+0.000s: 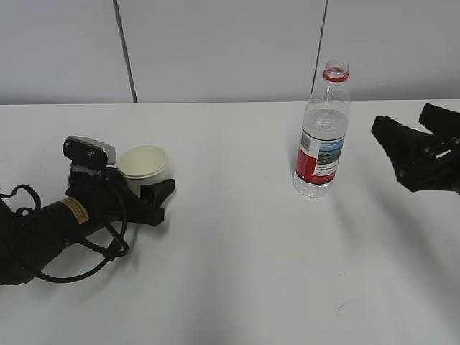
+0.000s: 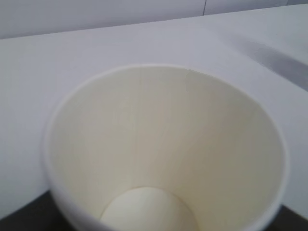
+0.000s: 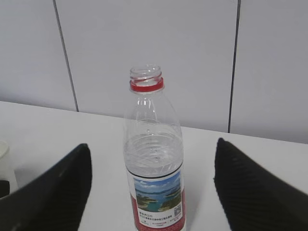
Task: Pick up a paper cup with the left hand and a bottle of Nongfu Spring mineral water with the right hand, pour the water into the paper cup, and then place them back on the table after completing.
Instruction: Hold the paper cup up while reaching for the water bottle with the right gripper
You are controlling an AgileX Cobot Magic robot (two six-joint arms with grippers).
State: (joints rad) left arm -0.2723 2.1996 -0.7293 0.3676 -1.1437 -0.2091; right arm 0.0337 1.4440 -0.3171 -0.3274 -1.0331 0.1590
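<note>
paper cup (image 1: pixel 143 169) between left jaws, bottle (image 1: pixel 323 134) clear of right jaws

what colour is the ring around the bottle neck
Red: the ring sits just under the open mouth of the bottle, clearest in the right wrist view.

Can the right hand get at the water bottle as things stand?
Probably yes: the right hand has its fingers spread wide, the uncapped bottle stands upright straight ahead, and nothing lies between them.
</note>
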